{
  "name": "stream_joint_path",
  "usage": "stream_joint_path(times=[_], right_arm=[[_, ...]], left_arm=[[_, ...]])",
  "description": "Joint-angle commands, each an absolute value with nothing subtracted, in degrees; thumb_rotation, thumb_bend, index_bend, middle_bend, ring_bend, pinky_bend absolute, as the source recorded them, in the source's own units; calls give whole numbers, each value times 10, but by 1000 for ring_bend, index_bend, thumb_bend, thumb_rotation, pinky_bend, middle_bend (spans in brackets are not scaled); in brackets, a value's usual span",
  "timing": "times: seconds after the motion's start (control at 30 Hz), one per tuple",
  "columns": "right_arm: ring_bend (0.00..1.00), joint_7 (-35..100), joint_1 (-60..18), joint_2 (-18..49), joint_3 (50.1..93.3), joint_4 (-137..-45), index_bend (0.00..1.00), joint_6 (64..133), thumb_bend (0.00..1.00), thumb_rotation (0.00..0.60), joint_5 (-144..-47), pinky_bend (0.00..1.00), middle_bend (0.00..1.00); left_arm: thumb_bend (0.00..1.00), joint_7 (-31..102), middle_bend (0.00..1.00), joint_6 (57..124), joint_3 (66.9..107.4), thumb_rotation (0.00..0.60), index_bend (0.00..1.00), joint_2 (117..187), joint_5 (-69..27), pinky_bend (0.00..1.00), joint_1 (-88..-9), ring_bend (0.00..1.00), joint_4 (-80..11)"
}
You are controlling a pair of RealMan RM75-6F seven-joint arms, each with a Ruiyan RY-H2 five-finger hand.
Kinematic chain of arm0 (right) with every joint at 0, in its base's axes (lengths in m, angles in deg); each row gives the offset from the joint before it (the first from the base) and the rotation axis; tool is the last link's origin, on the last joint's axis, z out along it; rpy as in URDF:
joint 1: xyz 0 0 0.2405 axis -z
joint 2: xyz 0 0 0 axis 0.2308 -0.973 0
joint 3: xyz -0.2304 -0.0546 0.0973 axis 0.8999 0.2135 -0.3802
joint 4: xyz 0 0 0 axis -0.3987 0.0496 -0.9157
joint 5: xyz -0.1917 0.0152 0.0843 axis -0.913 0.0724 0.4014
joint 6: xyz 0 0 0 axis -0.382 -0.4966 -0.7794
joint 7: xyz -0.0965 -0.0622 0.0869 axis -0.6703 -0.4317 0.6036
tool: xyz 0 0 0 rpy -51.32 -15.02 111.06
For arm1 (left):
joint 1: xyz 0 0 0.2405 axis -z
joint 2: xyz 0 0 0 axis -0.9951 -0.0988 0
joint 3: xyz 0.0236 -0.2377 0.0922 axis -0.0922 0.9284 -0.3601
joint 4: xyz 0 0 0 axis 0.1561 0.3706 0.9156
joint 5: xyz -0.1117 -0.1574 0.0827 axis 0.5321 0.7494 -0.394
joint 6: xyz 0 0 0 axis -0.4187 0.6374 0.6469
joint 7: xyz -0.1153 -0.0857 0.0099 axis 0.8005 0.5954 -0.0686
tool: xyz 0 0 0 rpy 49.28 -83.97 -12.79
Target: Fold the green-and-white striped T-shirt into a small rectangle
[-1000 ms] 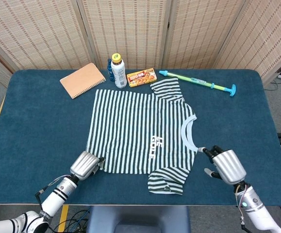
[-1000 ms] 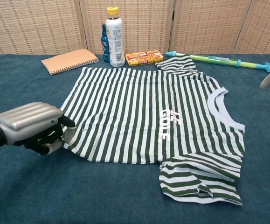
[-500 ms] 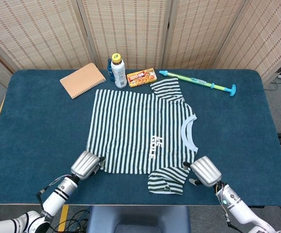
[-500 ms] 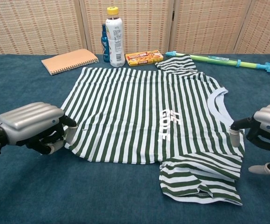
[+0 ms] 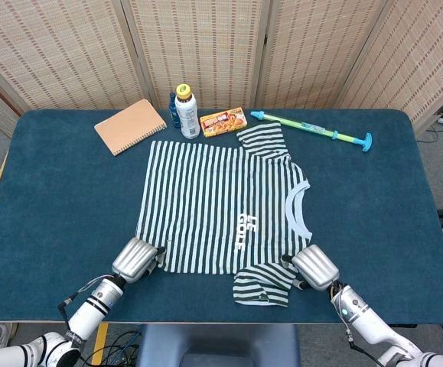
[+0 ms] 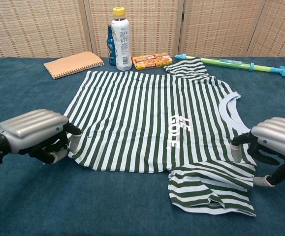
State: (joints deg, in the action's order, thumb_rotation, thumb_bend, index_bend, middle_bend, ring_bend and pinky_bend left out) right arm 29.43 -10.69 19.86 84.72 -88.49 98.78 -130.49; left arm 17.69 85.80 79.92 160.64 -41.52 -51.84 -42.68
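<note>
The striped T-shirt [image 5: 223, 210] lies flat and face up in the middle of the blue table [image 5: 60, 199], with its collar toward the robot's right and its bottom hem toward the left. The near sleeve is a little crumpled at the front edge.

The left hand [image 6: 34, 135] has its fingers curled on the near corner of the hem, and it seems to pinch the cloth there. The right hand [image 6: 275, 147] is at the near shoulder, just beside the collar. Its fingers [image 6: 237, 147] touch the cloth and are still a little apart, so I judge it does not have a firm hold yet.

The danger I see is an uneven lift. If the right hand takes only the top layer, or slips off the shoulder seam, the left side will rise alone and the shirt will twist, and the fold will come out crooked. The crumpled near sleeve may also get trapped inside the fold and make a lump.

For moving there is good open table on the left and right of the shirt. At the far edge it is more crowded: a notebook [image 5: 130, 126], two bottles [image 5: 187, 112], a small box [image 5: 223, 121] and a long plastic toy [image 5: 313, 130] lie along the shirt's far side. A fold carried too far could push them.
</note>
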Motion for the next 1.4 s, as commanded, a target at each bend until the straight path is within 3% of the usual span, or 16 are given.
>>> stream_joint_path(times=[0.03,0.2,0.53,0.9,1.07,1.4], right_arm=[[998,296,-111,203,847,-880,481,985,237,600,-1301,1000,904],[999,296,-118,207,851,-878,482,977,295,600,-1299,1000,905],[999,294,-119,198,864,-883,482,973,264,600,-1293,1000,905],[1000,304,-126,225,860,-857,512,978,453,600,-1288,1000,918],[1000,314,-123,228,862,-860,570,993,552,600,-1291,1000,936],[1000,327,-117,189,876,-921,644,1043,586,600,-1322,1000,960]], left_arm=[[514,178,913,857,800,600,617,1607,-414,948,-518,851,-427],[514,178,913,857,801,600,617,1606,-413,948,-517,851,-427],[514,178,913,857,800,600,617,1604,-411,948,-519,851,-428],[514,182,913,861,802,600,617,1600,-410,948,-520,851,-433],[514,211,913,854,800,600,619,1592,-409,948,-521,851,-442],[515,261,913,879,791,600,634,1558,-425,948,-539,851,-477]])
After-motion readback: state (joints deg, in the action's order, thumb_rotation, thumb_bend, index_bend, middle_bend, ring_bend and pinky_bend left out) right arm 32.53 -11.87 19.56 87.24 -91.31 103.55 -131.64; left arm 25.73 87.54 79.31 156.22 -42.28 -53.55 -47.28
